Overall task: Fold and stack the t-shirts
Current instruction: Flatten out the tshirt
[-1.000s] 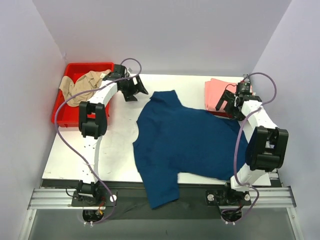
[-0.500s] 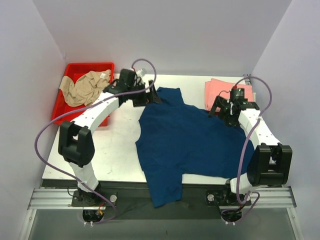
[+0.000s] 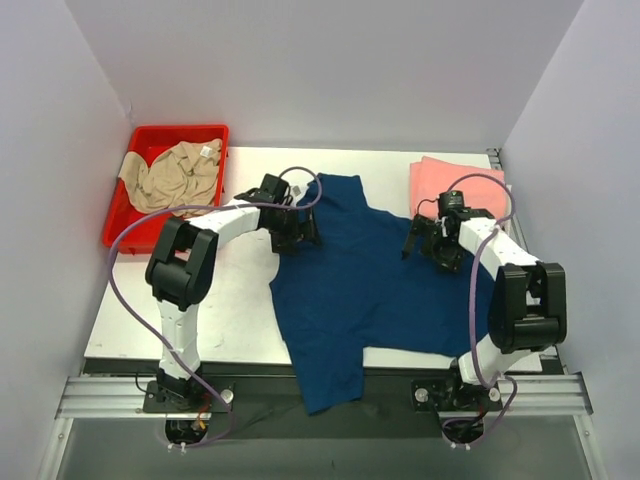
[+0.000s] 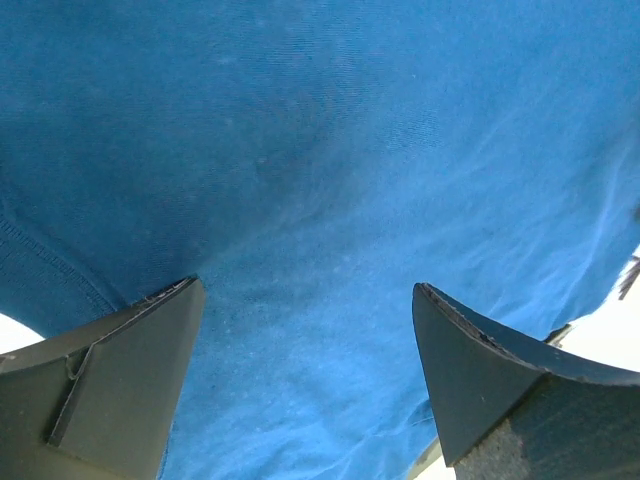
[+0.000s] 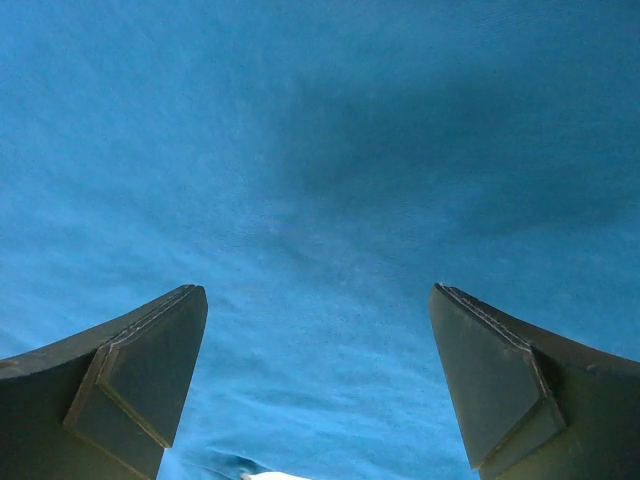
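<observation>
A navy blue t-shirt (image 3: 370, 285) lies spread over the middle of the white table (image 3: 235, 300), one part hanging over the near edge. My left gripper (image 3: 295, 228) hovers open over the shirt's far left part near a sleeve; in the left wrist view blue cloth (image 4: 320, 200) fills the space beyond the wide-apart fingers (image 4: 130, 370). My right gripper (image 3: 430, 245) is open over the shirt's far right part, with blue cloth (image 5: 320, 180) under its spread fingers (image 5: 500, 380). A beige t-shirt (image 3: 170, 175) lies crumpled in the red bin (image 3: 122, 225). A folded salmon-pink t-shirt (image 3: 445, 180) rests at the far right.
The red bin stands at the table's far left corner. Purple cables (image 3: 125, 250) loop from both arms. Grey walls close in the back and sides. A metal rail (image 3: 100, 395) runs along the near edge.
Both grippers have moved inward and toward the near side, coming down over the navy shirt's upper part; the left came from beside the bin, the right from the pink shirt.
</observation>
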